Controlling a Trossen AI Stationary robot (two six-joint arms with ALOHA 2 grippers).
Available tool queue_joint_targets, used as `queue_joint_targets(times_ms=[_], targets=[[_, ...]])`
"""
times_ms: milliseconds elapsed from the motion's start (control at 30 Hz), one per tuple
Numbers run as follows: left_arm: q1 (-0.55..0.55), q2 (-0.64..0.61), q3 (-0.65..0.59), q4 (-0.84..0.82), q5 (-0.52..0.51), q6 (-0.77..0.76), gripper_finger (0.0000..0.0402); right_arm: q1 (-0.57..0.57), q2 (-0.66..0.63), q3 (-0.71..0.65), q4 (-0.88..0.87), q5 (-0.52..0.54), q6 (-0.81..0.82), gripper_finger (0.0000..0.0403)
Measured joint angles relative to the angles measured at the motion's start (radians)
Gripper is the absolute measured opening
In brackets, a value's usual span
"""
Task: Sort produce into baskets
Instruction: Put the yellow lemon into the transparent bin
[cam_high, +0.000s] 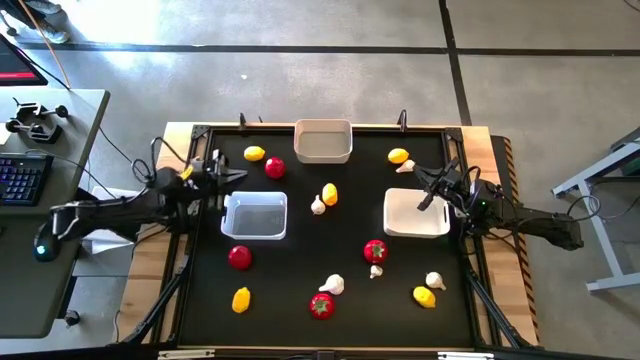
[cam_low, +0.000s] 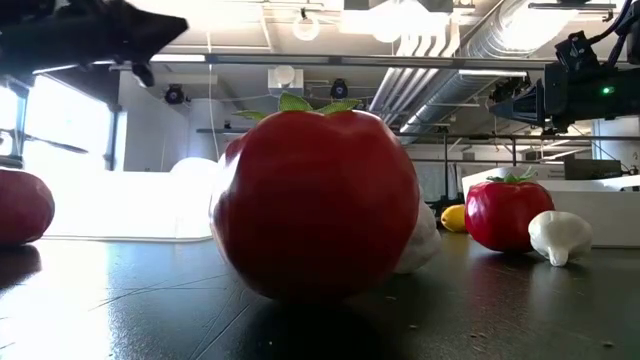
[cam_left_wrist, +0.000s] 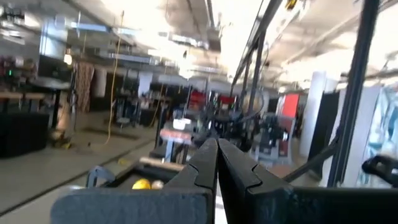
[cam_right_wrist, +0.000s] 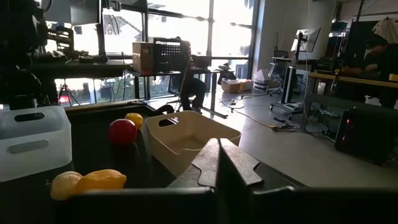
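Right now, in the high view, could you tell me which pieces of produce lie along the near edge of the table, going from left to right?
Yellow lemon → red tomato → white garlic bulb → yellow lemon with a white garlic bulb just beside it.

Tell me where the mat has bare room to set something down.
Bare mat lies between the left basket and the front tomato, and between the back basket and the right basket. The front right, around the tomato, is crowded.
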Motion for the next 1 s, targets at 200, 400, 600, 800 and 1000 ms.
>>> queue_joint_targets(times_ms=[200,400,600,800,1000], targets=[[0.001,0.291,0.147,-0.011,0.003,0.048,0.0,0.0,0.0,0.0,0.0,0.0,0.0,0.0],[0.014,0.552,0.326,-0.101,0.068,0.127,0.0,0.0,0.0,0.0,0.0,0.0,0.0,0.0],[0.036,0.743,0.524,-0.328,0.24,0.194,0.0,0.0,0.0,0.0,0.0,0.0,0.0,0.0],[0.025,0.897,0.669,-0.571,0.285,0.3,0.0,0.0,0.0,0.0,0.0,0.0,0.0,0.0],[-0.028,1.022,0.722,-0.575,0.27,0.316,0.001,0.0,0.0,0.0,0.0,0.0,0.0,0.0]])
